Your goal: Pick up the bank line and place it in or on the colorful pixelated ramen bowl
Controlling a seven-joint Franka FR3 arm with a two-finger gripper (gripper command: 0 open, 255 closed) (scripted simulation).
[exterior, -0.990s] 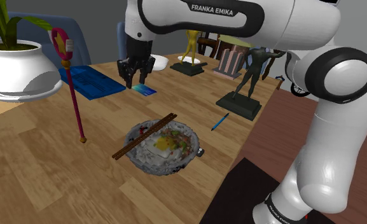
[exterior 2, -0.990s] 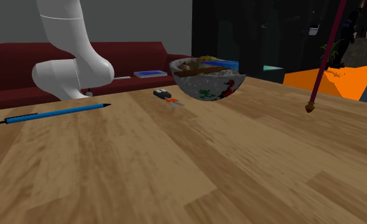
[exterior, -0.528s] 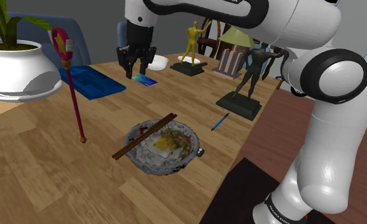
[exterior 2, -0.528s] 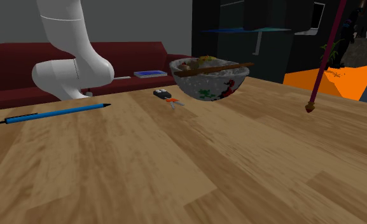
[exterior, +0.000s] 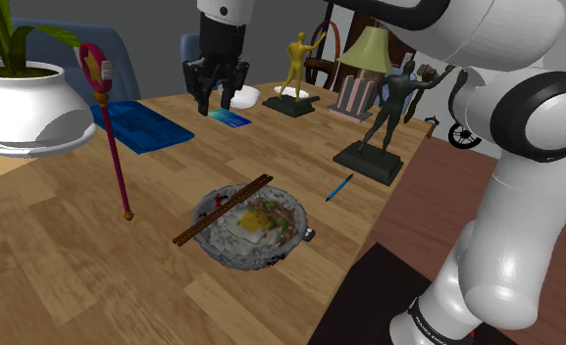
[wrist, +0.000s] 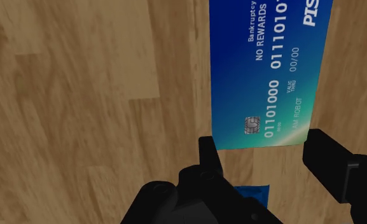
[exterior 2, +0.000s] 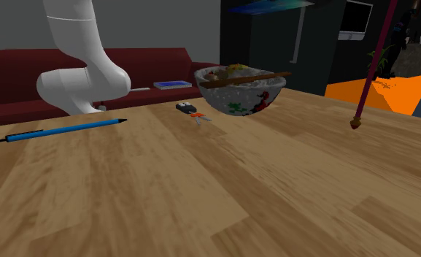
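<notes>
The bank card (wrist: 268, 70) is blue with white numbers and a chip. My gripper (wrist: 261, 149) clasps the card's near end, one black finger on each long edge. In the shoulder view the gripper (exterior: 216, 104) hangs above the table's far side with the card (exterior: 231, 120) just under it, off the wood. From below, the card (exterior 2: 267, 6) floats high above the table. The speckled ramen bowl (exterior: 215, 245) with food and brown chopsticks sits nearer the stand, well clear of the gripper. Its grey wall (exterior 2: 239, 96) stands at the table's middle.
A magenta wand (exterior: 115, 157) leans toward the shoulder view's left of the bowl. A blue flat pad (exterior: 143, 125) and a white plant pot (exterior: 30, 113) lie farther left. Dark figurines (exterior: 381, 123), a gold one (exterior: 295, 69), a blue pen (exterior: 339, 186) and a small black item (exterior 2: 189, 109) stand about.
The gripper has risen and shifted a little toward the table's far edge, carrying the card up off the wood. The bowl and the other objects have stayed put.
</notes>
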